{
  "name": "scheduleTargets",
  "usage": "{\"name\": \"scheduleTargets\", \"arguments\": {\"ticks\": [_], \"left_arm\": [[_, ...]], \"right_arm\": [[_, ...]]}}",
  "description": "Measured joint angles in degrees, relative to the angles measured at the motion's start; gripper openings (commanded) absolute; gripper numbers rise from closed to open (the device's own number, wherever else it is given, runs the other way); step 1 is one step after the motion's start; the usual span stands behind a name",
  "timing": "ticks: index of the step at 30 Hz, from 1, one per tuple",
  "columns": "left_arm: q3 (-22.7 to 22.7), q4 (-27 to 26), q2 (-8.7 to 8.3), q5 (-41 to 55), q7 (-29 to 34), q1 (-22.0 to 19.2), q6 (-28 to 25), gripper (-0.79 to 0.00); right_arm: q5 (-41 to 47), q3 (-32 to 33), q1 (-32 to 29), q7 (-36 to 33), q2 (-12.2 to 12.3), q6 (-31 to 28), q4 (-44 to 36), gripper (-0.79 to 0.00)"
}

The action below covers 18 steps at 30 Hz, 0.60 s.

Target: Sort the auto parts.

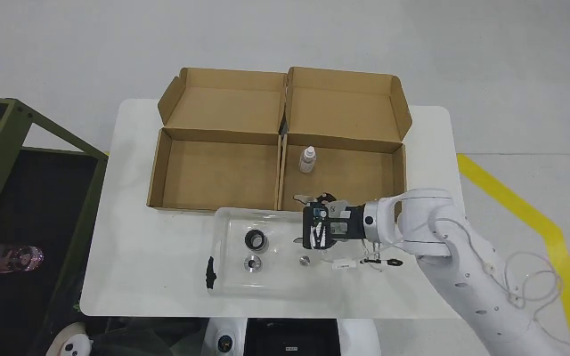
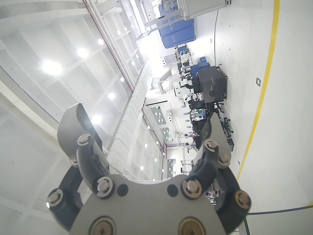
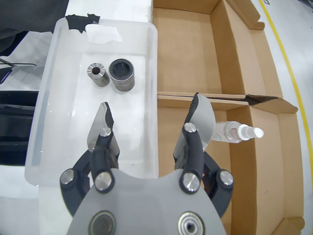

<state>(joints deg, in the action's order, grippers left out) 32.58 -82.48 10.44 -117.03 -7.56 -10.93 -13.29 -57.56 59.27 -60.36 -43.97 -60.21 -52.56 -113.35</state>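
A clear plastic tray at the table's front holds a black-lined steel bearing sleeve and a smaller slotted metal cylinder, standing side by side. A small metal piece lies further right in the tray. My right gripper hovers open and empty over the tray's back rim, one finger above the tray, the other above the box wall. A clear spray bottle stands in the right cardboard box. My left gripper is open, empty and pointed across the room.
The left cardboard box stands open beside the right one, both lids raised at the back. Black tape marks the tray's left end. Small white and black bits lie under the right arm. A dark cart stands left of the table.
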Motion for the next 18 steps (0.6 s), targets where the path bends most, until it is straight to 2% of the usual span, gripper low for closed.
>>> {"name": "scheduleTargets", "arguments": {"ticks": [11, 18], "left_arm": [[0.0, 0.0, 0.0, 0.0, 0.0, 0.0, 0.0, 0.0], [0.0, 0.0, 0.0, 0.0, 0.0, 0.0, 0.0, 0.0]], "right_arm": [[-1.2, -5.5, -2.6, -6.8, 0.5, 0.9, -1.9, -0.259], [-2.3, -8.2, -3.0, -9.4, 0.7, 1.6, -2.5, -0.222]]}}
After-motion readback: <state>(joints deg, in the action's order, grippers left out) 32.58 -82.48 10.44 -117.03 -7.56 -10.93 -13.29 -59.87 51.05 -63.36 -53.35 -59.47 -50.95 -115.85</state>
